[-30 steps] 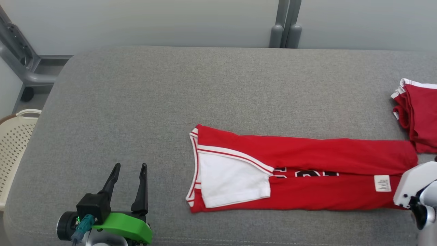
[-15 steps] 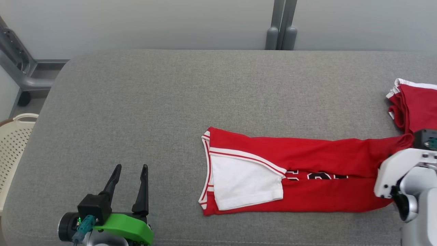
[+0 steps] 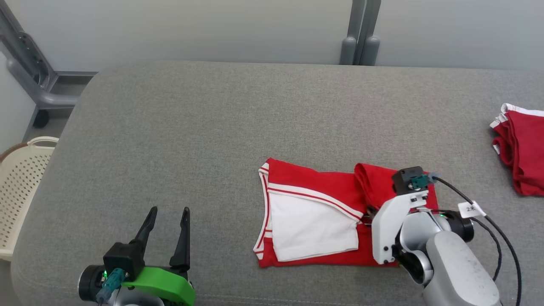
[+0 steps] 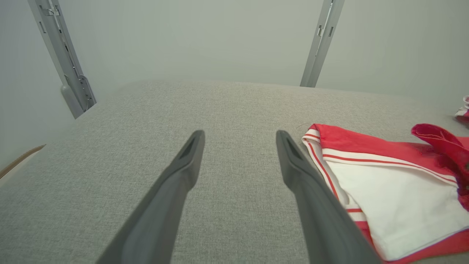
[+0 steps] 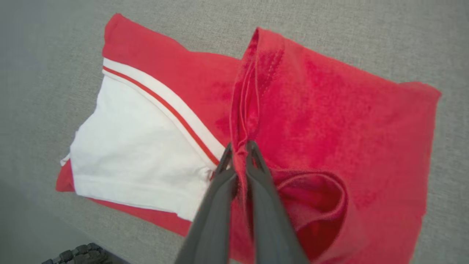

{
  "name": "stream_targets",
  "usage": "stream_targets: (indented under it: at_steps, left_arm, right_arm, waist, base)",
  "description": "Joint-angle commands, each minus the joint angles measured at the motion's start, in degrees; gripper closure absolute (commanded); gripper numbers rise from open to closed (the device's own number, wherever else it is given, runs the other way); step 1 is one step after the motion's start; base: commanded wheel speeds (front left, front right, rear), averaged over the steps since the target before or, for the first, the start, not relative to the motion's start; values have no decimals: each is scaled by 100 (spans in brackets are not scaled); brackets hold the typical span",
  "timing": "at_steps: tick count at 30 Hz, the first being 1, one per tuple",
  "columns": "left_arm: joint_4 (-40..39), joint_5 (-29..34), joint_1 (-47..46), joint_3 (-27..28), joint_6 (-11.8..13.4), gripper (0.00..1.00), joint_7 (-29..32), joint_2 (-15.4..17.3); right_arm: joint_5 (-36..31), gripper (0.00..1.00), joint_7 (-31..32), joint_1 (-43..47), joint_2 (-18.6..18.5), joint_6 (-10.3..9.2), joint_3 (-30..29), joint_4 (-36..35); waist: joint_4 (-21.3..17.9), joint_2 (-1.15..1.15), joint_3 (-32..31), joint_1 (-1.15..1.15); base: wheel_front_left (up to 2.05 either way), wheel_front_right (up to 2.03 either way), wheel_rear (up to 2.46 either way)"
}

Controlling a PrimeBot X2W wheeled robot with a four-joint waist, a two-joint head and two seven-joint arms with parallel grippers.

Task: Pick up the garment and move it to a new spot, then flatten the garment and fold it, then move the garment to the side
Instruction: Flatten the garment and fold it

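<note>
The garment (image 3: 323, 182) is a red jersey with a white panel, lying on the grey padded table (image 3: 212, 127) right of centre. Its right end is lifted and folded back over its middle. My right gripper (image 3: 370, 211) hangs above that fold, shut on a pinch of the red cloth; the right wrist view shows the fingers (image 5: 238, 145) closed together on a raised ridge of the garment (image 5: 329, 121). My left gripper (image 3: 168, 209) rests open at the lower left, apart from the cloth. In the left wrist view its fingers (image 4: 240, 134) stand wide with bare table between them, the garment (image 4: 388, 183) to their right.
A second red garment (image 3: 522, 148) lies bunched at the table's right edge. A cream perforated basket (image 3: 17, 182) stands off the table's left side. Grey metal posts (image 3: 359, 38) rise behind the table. A black cable (image 3: 488, 221) trails from my right wrist.
My right gripper has carried the garment's right end up and leftward over its middle, shortening the spread cloth. The head camera shifted slightly. The left gripper stayed put.
</note>
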Motion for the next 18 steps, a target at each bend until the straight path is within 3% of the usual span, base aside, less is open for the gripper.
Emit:
stream_targets:
  at_steps: [1, 18]
  left_arm:
    - [9, 55, 9, -18, -11, 0, -15, -6]
    - [93, 99, -82, -168, -59, 0, -16, -29]
  right_arm:
    - [144, 100, -101, -144, -14, -9, 190, 131]
    - [1101, 100, -579, -1040, -9, -7, 1663, 1012]
  waist:
    - [55, 0, -8, 0]
    - [448, 0, 19, 0]
  base:
    - [0, 0, 0]
    - [0, 0, 0]
